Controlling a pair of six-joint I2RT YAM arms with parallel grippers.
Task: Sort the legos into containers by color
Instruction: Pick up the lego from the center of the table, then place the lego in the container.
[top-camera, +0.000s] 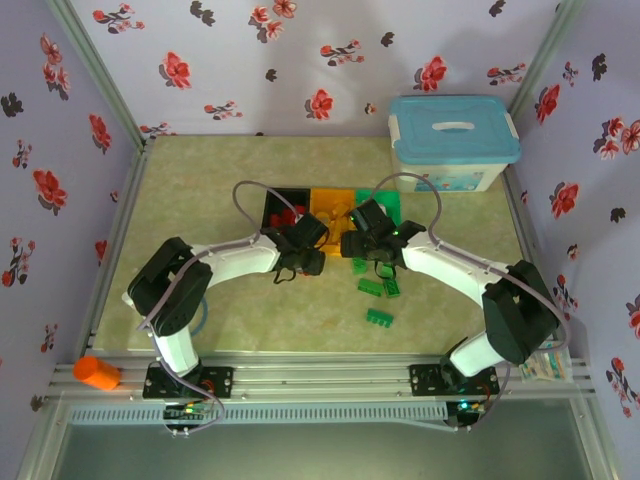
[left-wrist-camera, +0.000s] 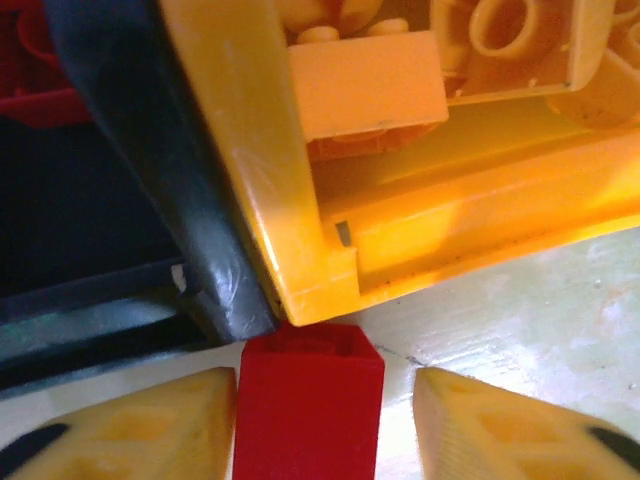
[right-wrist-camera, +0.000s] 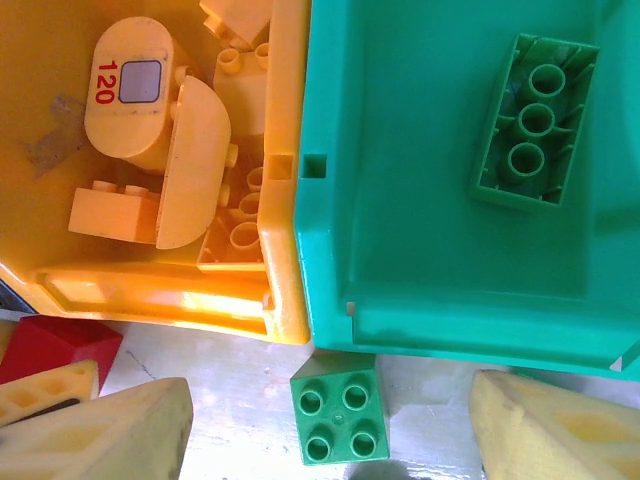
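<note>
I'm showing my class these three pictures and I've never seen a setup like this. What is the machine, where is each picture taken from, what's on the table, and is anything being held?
Two robot arms are bolted to the near table edge. The overhead picture looks down on both. The other two come from cameras on each wrist.

On the table stand a black bin, an orange bin and a green bin; loose green bricks lie nearer the arms. A white tub stands at the back.

The left claw has a red brick between its fingers, though a firm grip isn't clear. The right claw is open around a small green brick on the table.
</note>
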